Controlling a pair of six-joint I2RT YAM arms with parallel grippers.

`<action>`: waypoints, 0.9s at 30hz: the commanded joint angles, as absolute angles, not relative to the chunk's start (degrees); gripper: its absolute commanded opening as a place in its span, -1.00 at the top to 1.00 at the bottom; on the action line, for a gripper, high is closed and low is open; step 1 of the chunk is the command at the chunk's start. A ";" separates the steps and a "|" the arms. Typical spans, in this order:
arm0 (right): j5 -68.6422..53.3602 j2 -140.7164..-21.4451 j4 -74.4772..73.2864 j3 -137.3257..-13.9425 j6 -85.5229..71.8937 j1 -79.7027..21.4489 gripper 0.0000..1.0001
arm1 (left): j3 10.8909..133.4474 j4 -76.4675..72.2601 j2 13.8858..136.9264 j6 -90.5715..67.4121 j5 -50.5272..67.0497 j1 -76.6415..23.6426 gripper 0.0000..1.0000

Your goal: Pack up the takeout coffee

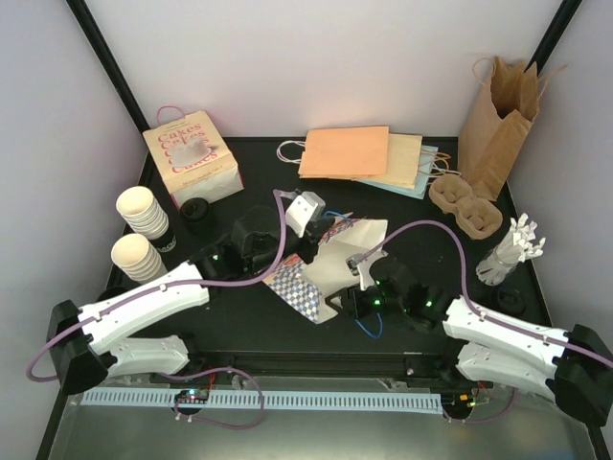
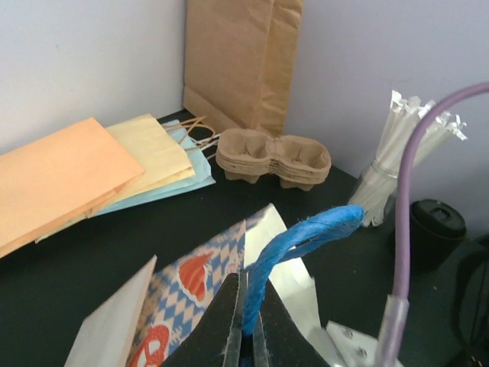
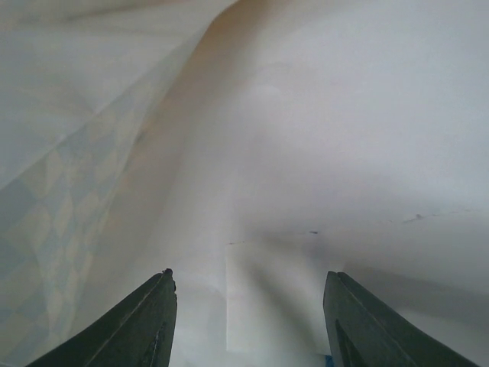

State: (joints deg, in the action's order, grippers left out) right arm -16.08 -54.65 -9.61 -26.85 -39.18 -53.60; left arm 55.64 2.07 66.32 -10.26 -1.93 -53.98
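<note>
The black counter (image 1: pixel 259 331) carries a white paper bag with a blue diamond print (image 1: pixel 305 287). The bag lies on its side at the middle, its mouth turned toward the right arm. Two stacks of cream ribbed paper cups (image 1: pixel 141 213) stand well to the left of the bag. Round black plastic lids (image 1: pixel 196 211) sit between the stacks and the bag, and the left arm is nearer both. The left pincer (image 2: pixel 246 325) is clamped on the bag's blue twisted-paper handle (image 2: pixel 306 233). The right pincer (image 3: pixel 250 277) has its fingers apart inside the bag, gripping nothing. The right wrist view shows that bare white interior, and only the top view shows the cups, which would likely need to travel rightward into the bag.
</note>
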 commanded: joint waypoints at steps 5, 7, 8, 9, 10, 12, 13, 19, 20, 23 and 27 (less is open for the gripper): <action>-5.91 -53.65 -7.75 -27.31 -39.93 -54.23 -0.11 | 51.69 -1.91 60.23 -10.70 4.24 -53.44 0.97; -4.73 -53.97 -8.95 -28.15 -38.88 -54.23 -0.11 | 50.86 -2.39 59.31 -10.79 5.41 -53.44 0.97; -4.32 -54.23 -9.50 -28.61 -38.59 -54.25 -0.11 | 50.50 -2.65 58.92 -10.88 6.09 -53.44 0.97; -3.91 -54.47 -9.97 -28.95 -38.51 -54.23 -0.11 | 50.24 -2.91 58.53 -10.97 6.94 -53.44 0.97; -3.69 -54.80 -10.31 -29.34 -38.46 -54.23 -0.11 | 49.94 -3.20 58.28 -11.02 7.74 -53.44 0.97; -3.20 -55.29 -10.48 -29.90 -39.10 -54.23 -0.11 | 49.55 -3.51 57.95 -11.24 8.99 -53.46 0.97; -3.00 -55.50 -10.31 -30.01 -39.81 -54.23 -0.11 | 49.30 -3.66 58.00 -11.24 9.58 -53.44 0.97; -3.95 -56.98 -7.72 -30.29 -44.79 -54.15 -0.09 | 48.87 -5.62 58.89 -10.83 12.33 -53.44 0.97; -3.88 -57.14 -7.61 -30.46 -45.46 -54.14 -0.09 | 48.94 -5.65 59.05 -10.69 12.86 -53.44 0.97; -3.15 -57.27 -8.60 -31.48 -46.91 -54.02 -0.09 | 49.09 -5.41 59.27 -10.19 14.32 -53.44 0.97; -0.85 -56.93 -13.17 -33.77 -46.71 -53.66 -0.09 | 48.47 -4.85 59.17 -9.92 14.94 -53.44 0.97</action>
